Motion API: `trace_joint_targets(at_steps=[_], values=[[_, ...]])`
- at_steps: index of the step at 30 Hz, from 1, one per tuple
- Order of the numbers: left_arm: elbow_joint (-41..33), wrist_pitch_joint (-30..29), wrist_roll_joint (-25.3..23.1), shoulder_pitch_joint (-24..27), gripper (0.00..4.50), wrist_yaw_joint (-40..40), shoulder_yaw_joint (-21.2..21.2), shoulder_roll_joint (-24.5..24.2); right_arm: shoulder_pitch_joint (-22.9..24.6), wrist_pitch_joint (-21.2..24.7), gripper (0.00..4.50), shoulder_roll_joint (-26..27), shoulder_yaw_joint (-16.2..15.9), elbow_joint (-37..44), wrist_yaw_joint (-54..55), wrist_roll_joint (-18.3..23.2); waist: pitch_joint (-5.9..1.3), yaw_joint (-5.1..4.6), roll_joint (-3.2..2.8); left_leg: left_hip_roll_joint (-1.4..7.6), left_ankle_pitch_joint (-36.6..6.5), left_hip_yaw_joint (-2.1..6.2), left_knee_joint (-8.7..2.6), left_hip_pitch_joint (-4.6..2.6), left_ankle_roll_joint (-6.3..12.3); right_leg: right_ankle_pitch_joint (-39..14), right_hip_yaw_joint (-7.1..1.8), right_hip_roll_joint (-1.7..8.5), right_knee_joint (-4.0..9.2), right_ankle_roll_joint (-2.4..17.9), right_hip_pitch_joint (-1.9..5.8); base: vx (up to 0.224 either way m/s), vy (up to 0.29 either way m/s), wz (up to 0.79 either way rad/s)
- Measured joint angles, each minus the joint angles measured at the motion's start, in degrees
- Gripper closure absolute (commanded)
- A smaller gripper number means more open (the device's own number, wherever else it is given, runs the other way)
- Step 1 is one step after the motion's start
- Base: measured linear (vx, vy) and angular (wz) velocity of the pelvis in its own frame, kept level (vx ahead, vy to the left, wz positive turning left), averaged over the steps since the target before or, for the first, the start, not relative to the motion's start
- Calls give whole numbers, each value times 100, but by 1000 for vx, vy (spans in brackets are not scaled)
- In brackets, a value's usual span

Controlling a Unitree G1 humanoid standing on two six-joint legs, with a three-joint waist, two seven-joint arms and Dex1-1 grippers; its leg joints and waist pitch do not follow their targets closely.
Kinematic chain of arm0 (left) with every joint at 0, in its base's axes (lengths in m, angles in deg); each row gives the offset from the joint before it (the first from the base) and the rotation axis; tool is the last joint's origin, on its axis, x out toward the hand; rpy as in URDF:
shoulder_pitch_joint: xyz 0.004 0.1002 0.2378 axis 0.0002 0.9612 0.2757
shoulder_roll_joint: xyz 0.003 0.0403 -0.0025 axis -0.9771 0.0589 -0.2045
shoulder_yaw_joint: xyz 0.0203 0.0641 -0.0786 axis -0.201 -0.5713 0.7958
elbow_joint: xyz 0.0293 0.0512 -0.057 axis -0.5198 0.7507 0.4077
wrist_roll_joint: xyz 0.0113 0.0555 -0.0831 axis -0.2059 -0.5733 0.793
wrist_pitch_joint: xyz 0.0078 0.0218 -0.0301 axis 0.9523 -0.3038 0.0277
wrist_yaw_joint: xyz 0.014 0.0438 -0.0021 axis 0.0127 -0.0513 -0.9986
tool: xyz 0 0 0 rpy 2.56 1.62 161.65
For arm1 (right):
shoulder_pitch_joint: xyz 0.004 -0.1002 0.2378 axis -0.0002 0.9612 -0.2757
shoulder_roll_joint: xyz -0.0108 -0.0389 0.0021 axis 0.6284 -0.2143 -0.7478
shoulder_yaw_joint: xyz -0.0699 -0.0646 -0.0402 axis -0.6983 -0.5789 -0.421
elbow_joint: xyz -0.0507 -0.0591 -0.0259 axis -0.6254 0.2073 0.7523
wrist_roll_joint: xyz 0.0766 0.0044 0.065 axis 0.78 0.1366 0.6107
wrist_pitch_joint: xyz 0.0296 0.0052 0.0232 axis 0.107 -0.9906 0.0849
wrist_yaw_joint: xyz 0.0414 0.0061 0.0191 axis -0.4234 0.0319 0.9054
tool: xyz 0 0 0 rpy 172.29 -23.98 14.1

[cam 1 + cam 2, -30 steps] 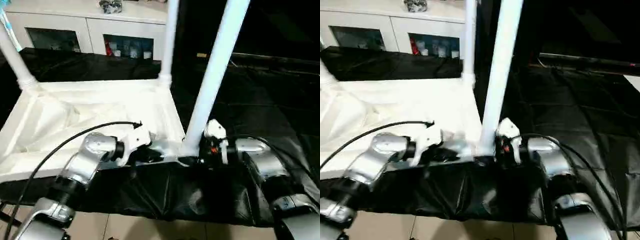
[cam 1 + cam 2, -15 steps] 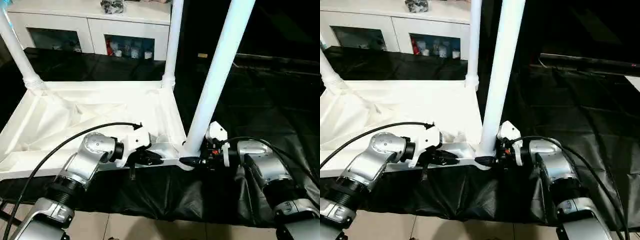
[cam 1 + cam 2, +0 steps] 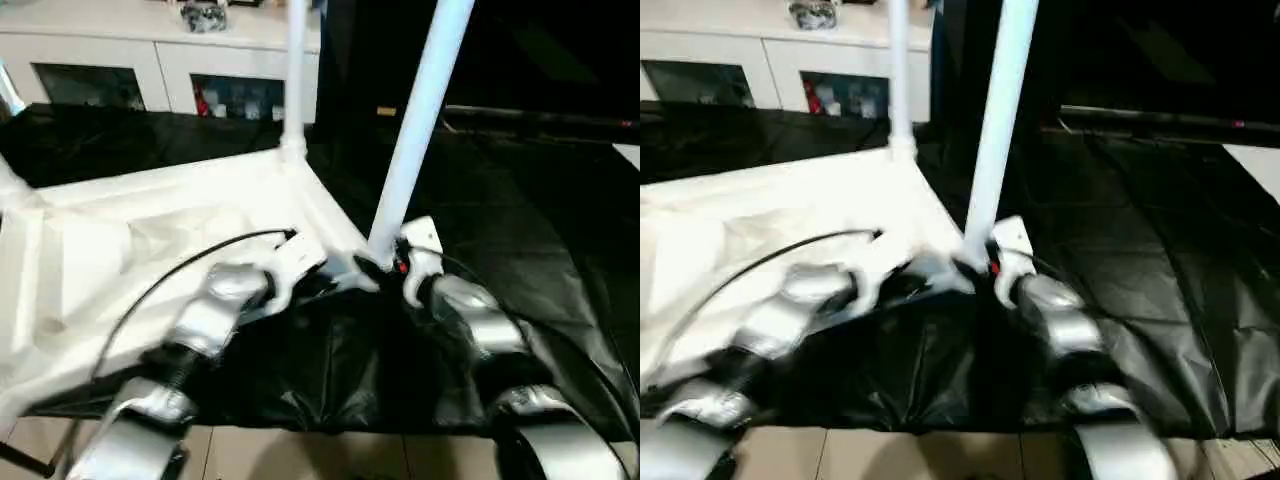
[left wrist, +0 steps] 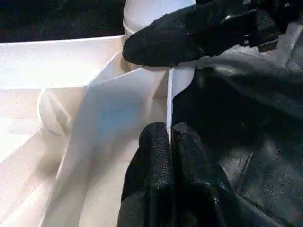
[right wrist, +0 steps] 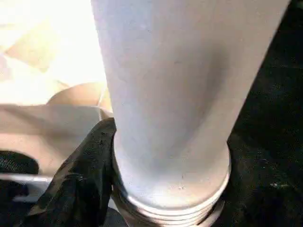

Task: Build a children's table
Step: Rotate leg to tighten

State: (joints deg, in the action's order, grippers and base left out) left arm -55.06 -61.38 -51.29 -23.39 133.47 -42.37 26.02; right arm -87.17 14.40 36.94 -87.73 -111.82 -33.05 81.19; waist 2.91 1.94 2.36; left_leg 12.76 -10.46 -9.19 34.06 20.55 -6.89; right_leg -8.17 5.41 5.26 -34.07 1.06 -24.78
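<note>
Swung round on the black-draped work table [image 3: 520, 230] since a second ago, the upturned tabletop [image 3: 150, 230] now lies at an angle, its near corner carried away from the front edge while both arms follow it. At that corner the right gripper [image 3: 378, 264] is closed round the base of the near leg [image 3: 415, 130], one black finger [image 5: 83, 182] pressed against the tube just above its threaded collar, where it meets the corner socket. The left gripper [image 4: 169, 137] has its two fingers pinched nearly together on the thin side wall of the tabletop, right beside the same corner. A second leg [image 3: 295, 70] stands upright in the far corner, in front of the white cabinet [image 3: 130, 60] at the back. The step in hand appears to be seating or tightening the near leg in its socket; doing it well likely means keeping the left pinch firm so the tabletop cannot spin further, holding the leg straight over the socket, and turning at the base rather than levering against the long tube.
</note>
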Motion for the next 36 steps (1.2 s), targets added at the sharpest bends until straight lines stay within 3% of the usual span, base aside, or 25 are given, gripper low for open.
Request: trace_joint_targets(at_steps=[2,3,6,11,28,36], values=[[6,2,1,-3,450,0,5,9,12,-65,179,-1,1,0,0,-44,-4,7,-7,-2,0,-5,0,0,1,1,-3,3,-1,1,2,0,0,0],[5,2,2,-3,450,0,5,8,17,-79,110,-1,1,0,0,-47,-5,13,-9,0,-1,-5,0,-1,1,1,-3,3,-6,1,2,0,0,0],[-14,15,7,-3,450,65,5,-5,77,-161,103,-43,-3,42,-206,-54,-6,28,-11,3,0,-5,-16,-4,1,4,1,0,-13,2,-1,0,0,0],[-232,87,82,123,450,414,8,-207,93,-194,40,-325,-206,125,-985,-53,-3,40,-13,11,-1,-5,-21,-3,1,6,7,-2,-40,4,-14,0,0,0],[-770,386,489,487,450,2020,-76,-966,255,-234,40,-1299,-877,656,-3851,53,5,161,-8,14,-2,-6,-29,1,4,8,6,-4,-42,7,-14,0,0,0],[-996,381,605,591,450,2519,-134,-1209,338,-139,111,-1389,-984,881,-4360,119,7,164,-3,15,-3,-6,-29,1,4,8,5,-4,-42,7,-13,0,0,0]])
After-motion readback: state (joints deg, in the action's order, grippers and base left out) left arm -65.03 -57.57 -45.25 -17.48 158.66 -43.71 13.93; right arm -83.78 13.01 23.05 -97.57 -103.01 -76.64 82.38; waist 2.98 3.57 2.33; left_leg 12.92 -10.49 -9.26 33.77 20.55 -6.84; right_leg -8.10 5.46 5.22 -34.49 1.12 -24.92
